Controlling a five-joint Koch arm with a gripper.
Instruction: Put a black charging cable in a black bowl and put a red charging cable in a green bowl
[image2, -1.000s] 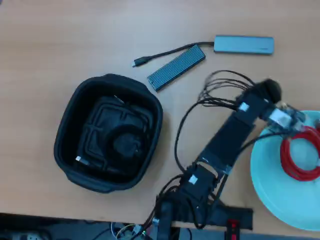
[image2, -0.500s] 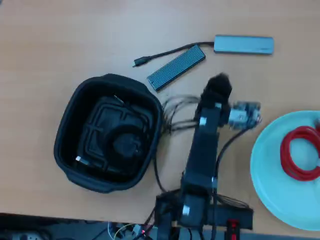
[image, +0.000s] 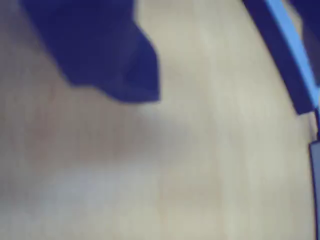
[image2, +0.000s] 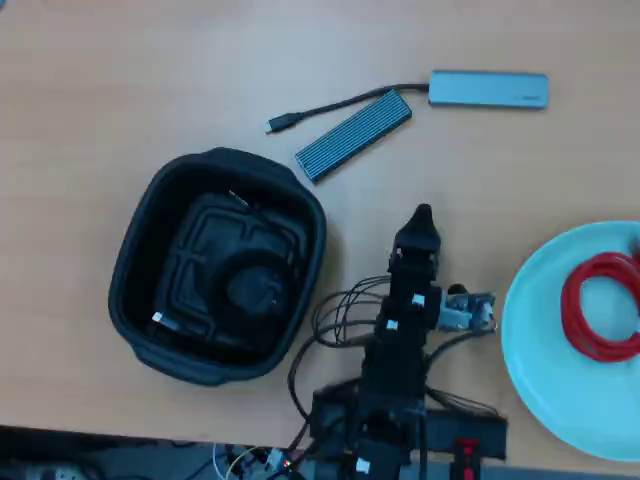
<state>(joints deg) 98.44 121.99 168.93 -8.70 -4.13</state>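
Overhead view: the wooden table (image2: 120, 80) fills the picture, and the biggest thing on it is the black bowl (image2: 140, 250), left of centre, with the black charging cable (image2: 250, 285) coiled on its patterned floor. At the right edge sits the green bowl (image2: 530, 350), partly cut off, with the red charging cable (image2: 590, 310) looped inside it. Both cables appear to be where the task wants them, so I judge the work done or nearly so. The arm (image2: 400, 350) stands folded at the bottom edge between the two bowls, touching neither, its gripper (image2: 422, 218) pointing up the picture over bare table. Only one dark tip shows from above, and the wrist view is a blur of wood with a dark jaw shape at upper left and a blue-edged one at right, so I cannot tell whether the jaws are spread or pressed together; nothing shows between them. Beyond it lie a grey ribbed box (image2: 352, 135), and a slim grey hub (image2: 488, 88) with its black lead. The risk I see is the loose wiring (image2: 335, 315) by the arm's base: a swing toward the black bowl could snag its rim and shift it.
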